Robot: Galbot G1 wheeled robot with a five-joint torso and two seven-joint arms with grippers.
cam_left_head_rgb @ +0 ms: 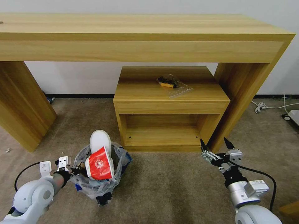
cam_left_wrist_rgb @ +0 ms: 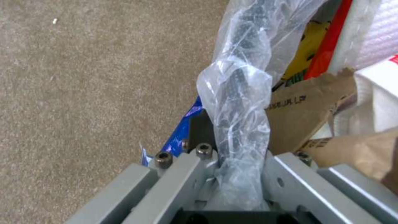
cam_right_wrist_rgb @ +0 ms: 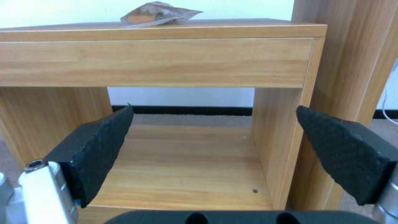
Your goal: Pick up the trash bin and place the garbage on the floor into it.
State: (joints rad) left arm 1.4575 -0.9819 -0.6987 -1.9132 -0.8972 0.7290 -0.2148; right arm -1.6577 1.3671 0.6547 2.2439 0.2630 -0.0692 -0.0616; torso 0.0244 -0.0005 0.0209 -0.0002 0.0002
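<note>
You've got the left gripper (cam_left_head_rgb: 75, 170) clamped on the rim of the trash bin (cam_left_head_rgb: 99, 182), low at the robot's front left; in the left wrist view the jaws pinch a twisted bunch of the clear bag liner (cam_left_wrist_rgb: 238, 102) w/ the black rim inside it. The bin sits over the beige carpet (cam_left_head_rgb: 168, 186), just left of the small wooden cabinet (cam_left_head_rgb: 170, 93); can't tell if it's touching the floor or lifted off it. It's packed w/ garbage: a white foam insole (cam_left_head_rgb: 100, 140) stands upright out the top, a red cup w/ white rim (cam_left_head_rgb: 99, 165) lies tilted against it, and from the wrist cam you see brown cardboard (cam_left_wrist_rgb: 304, 109) plus white tissue (cam_left_wrist_rgb: 375, 102) inside, right beside the liner. Your right gripper (cam_left_head_rgb: 217, 145) hangs empty at front right, jaws spread wide, pads (cam_right_wrist_rgb: 99, 146) well apart, pointed at the cabinet's open lower shelf (cam_right_wrist_rgb: 186, 168), near the long table's right leg (cam_left_head_rgb: 241, 93). On the cabinet top lies a clear plastic pouch (cam_left_head_rgb: 173, 83) w/ small dark & yellow bits inside. A white speck (cam_left_head_rgb: 7, 150) lies on the carpet far left, near the table's left leg.
</note>
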